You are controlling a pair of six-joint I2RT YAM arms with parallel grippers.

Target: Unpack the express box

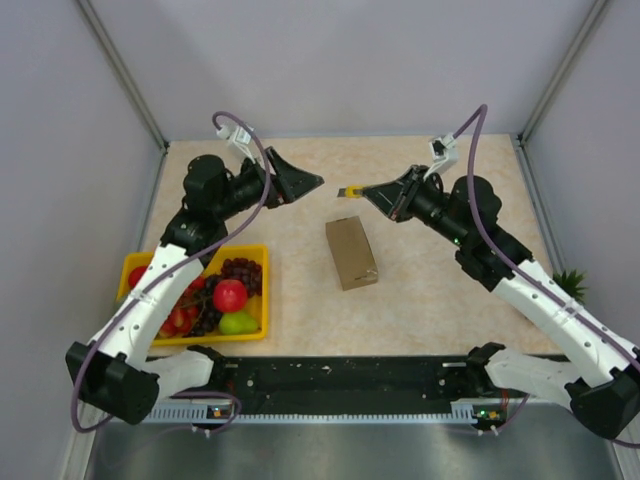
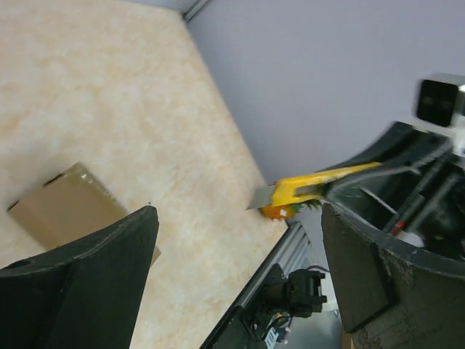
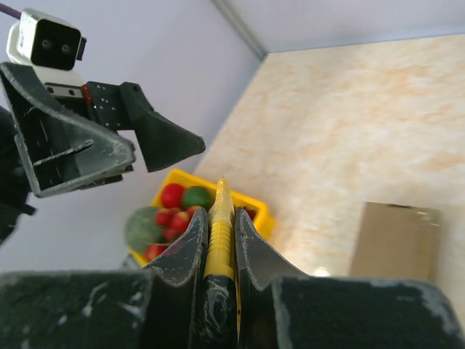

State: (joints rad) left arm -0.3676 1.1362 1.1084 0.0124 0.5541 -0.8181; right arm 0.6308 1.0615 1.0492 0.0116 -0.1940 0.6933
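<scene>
Right fingers (image 3: 183,251), gripping a knife (image 3: 219,225), hover beyond the express box (image 1: 351,253).

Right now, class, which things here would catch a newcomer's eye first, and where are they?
The yellow utility knife, clamped in the right pincer, points at the open left pincer above the table. The brown express box lies shut mid-table; a yellow fruit tray sits at the near left.

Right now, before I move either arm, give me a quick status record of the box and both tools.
box: closed, flat on table, nothing touching it
left tool: open, empty, above table beyond box
right tool: shut on yellow knife, tip toward left tool
fruit tray: near left, apart from box
</scene>
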